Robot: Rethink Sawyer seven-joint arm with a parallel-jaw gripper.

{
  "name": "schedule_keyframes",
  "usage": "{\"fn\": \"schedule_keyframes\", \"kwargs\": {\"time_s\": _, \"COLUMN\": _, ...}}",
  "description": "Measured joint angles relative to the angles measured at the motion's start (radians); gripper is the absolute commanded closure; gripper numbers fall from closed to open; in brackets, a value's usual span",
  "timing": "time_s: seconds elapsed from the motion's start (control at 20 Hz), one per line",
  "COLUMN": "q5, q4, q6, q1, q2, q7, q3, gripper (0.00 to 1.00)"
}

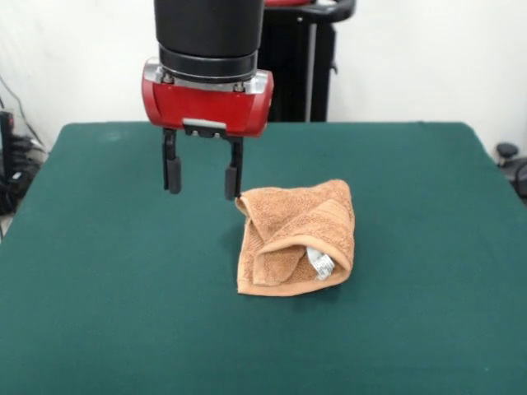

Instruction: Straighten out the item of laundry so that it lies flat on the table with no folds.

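Note:
The orange-brown terry towel point(296, 239) lies folded over on itself near the middle of the dark green table point(107, 288). Its top layer wraps down over the lower one, and a small white label point(322, 264) shows in the fold at the lower right. My gripper point(202, 179) hangs from the red and black arm just left of the towel's upper left corner. Its two black fingers point(173, 174) are spread apart and hold nothing. One finger looks close beside the towel's corner, and I cannot tell whether it touches it.
The robot's black pedestal point(300, 66) stands behind the table's far edge. Cables and dark equipment point(12, 156) sit off the table's left side, and a dark object point(510, 164) off its right side.

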Motion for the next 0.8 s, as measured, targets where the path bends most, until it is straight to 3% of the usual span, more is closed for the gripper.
{"fn": "schedule_keyframes", "kwargs": {"time_s": 0.8, "q5": -0.001, "q4": 0.001, "q6": -0.009, "q1": 0.071, "q2": 0.003, "q7": 0.000, "q3": 0.018, "gripper": 0.00}}
